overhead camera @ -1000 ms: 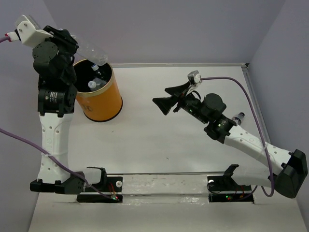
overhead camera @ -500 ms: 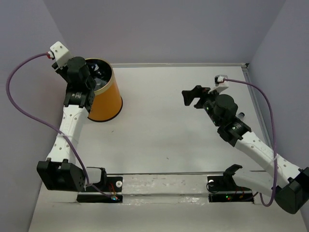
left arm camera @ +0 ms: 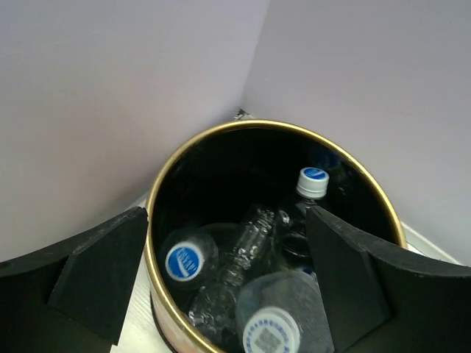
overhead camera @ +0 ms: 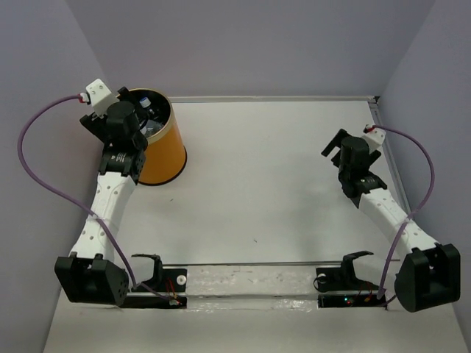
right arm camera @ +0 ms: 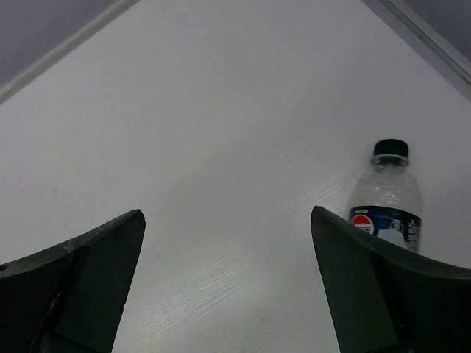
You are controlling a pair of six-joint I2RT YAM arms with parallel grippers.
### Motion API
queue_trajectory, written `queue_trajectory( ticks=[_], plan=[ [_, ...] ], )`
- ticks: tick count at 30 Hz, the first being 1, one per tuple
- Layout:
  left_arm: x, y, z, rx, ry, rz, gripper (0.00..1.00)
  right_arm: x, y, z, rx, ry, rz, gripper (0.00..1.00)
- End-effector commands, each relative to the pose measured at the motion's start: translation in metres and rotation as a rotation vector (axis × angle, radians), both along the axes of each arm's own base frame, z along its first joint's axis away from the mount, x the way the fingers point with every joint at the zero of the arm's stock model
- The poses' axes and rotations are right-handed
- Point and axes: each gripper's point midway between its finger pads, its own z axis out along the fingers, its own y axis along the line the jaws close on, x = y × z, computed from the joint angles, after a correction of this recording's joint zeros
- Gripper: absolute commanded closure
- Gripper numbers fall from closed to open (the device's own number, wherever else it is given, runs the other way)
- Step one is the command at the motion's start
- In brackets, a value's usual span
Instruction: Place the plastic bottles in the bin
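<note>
The bin (overhead camera: 165, 151) is an orange cylinder at the table's back left; its gold rim (left arm camera: 221, 132) and black inside fill the left wrist view. Several clear plastic bottles lie inside, among them one with a blue cap (left arm camera: 184, 261), one with a white cap (left arm camera: 314, 180) and a blurred one nearest the camera (left arm camera: 283, 316). My left gripper (left arm camera: 228, 279) hangs open over the bin mouth (overhead camera: 143, 118) with nothing between its jaws. One more bottle (right arm camera: 386, 195), black-capped with a red and blue label, stands upright on the table. My right gripper (right arm camera: 228, 287) is open, with that bottle partly behind its right finger (right arm camera: 368, 287); in the top view this gripper (overhead camera: 333, 145) is at the far right.
A raised strip (overhead camera: 383, 140) runs along the table's right edge, close to the standing bottle (right arm camera: 419, 33). Purple walls close in the back and both sides. A rail with two black mounts (overhead camera: 250, 279) lies along the near edge.
My left gripper has opened over the bin, and the bottle it held now lies inside. My right arm swung from the table's middle to the right side, still open.
</note>
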Motion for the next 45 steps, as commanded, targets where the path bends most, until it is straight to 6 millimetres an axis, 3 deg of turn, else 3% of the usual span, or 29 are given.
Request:
queue_trajectory(
  ticks=[1, 3, 7, 12, 18, 19, 25, 30, 31, 35, 37, 38, 42, 43, 44, 45],
  plan=[
    [-0.022, -0.024, 0.059, -0.088, -0.189, -0.146, 0.01, -0.014, -0.065, -0.034, -0.067, 0.114, -0.244, 0.0],
    [-0.028, -0.033, 0.066, -0.112, -0.221, -0.201, 0.01, -0.02, -0.086, -0.045, -0.063, 0.146, -0.306, 0.0],
    [-0.05, -0.052, 0.083, -0.153, -0.299, -0.307, 0.01, -0.025, -0.097, -0.073, -0.041, 0.234, -0.339, 0.0],
    [-0.074, -0.083, 0.092, -0.181, -0.35, -0.474, 0.01, -0.037, -0.099, -0.091, -0.035, 0.294, -0.348, 0.0],
    [-0.116, -0.112, 0.116, -0.171, -0.439, -0.631, 0.01, -0.022, -0.091, -0.111, 0.019, 0.37, -0.263, 0.0],
    [-0.123, -0.114, 0.121, -0.165, -0.456, -0.646, 0.01, -0.021, -0.094, -0.123, 0.014, 0.418, -0.262, 0.0],
    [-0.141, -0.128, 0.115, -0.155, -0.435, -0.719, 0.01, -0.022, -0.091, -0.125, 0.047, 0.456, -0.255, 0.0],
    [-0.141, -0.137, 0.107, -0.146, -0.43, -0.761, 0.01, -0.031, -0.082, -0.133, 0.095, 0.482, -0.239, 0.02],
    [-0.14, -0.139, 0.104, -0.145, -0.423, -0.766, 0.01, -0.032, -0.078, -0.137, 0.113, 0.492, -0.23, 0.05],
    [-0.144, -0.15, 0.102, -0.145, -0.412, -0.82, 0.01, -0.027, -0.07, -0.143, 0.155, 0.493, -0.204, 0.35],
    [-0.15, -0.161, 0.107, -0.152, -0.422, -0.885, 0.01, -0.023, -0.066, -0.141, 0.164, 0.476, -0.174, 0.42],
    [-0.152, -0.165, 0.109, -0.163, -0.426, -0.912, 0.01, -0.021, -0.057, -0.143, 0.193, 0.476, -0.128, 0.53],
    [-0.161, -0.193, 0.113, -0.187, -0.413, -1.073, 0.01, -0.018, -0.035, -0.134, 0.261, 0.419, -0.016, 0.7],
    [-0.159, -0.206, 0.108, -0.199, -0.379, -1.131, 0.01, -0.009, -0.016, -0.109, 0.283, 0.326, 0.093, 0.72],
    [-0.158, -0.213, 0.105, -0.211, -0.36, -1.163, 0.01, -0.01, -0.003, -0.1, 0.285, 0.29, 0.153, 0.73],
    [-0.163, -0.227, 0.102, -0.233, -0.336, -1.246, 0.01, -0.004, 0.022, -0.079, 0.268, 0.218, 0.255, 0.73]
  ],
)
